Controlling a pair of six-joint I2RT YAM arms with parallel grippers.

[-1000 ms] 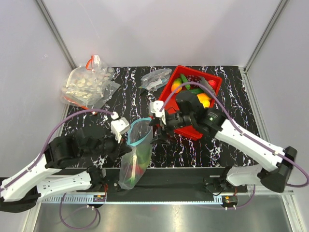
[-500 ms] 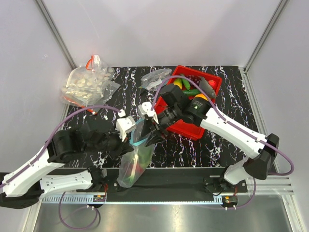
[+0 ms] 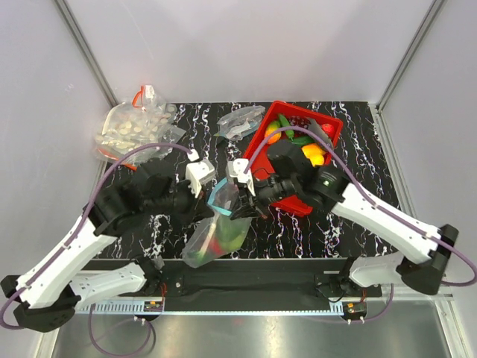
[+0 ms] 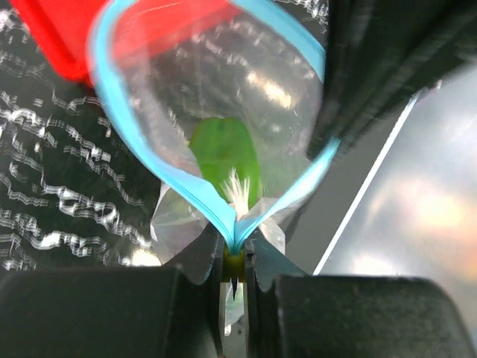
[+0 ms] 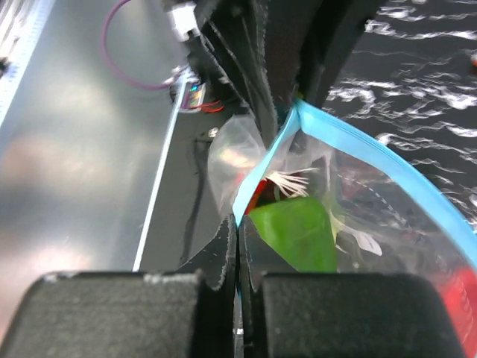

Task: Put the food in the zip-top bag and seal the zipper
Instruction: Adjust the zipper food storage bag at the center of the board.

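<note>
The clear floppy zip-top bag [image 3: 212, 242], green toy food [image 4: 223, 153] inside, is held mouth-open over the black marbled table [image 3: 298, 235] beside the red plastic basket [image 3: 313, 113], with the left gripper [image 4: 235, 261] and right gripper [image 5: 237, 239] each clamped tight on one end of its thin teal-blue zipper [image 4: 127, 149].

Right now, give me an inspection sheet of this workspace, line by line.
Surface: black marbled table, partly covered.
Job's things: zip-top bag held between both grippers, zipper open; green food inside.
Clutter: red basket of toy produce; bag of white pieces; crumpled clear bag.
Grippers: left gripper and right gripper each shut on a zipper end.
Cables: purple cables along both arms.
Surroundings: white walls.
</note>
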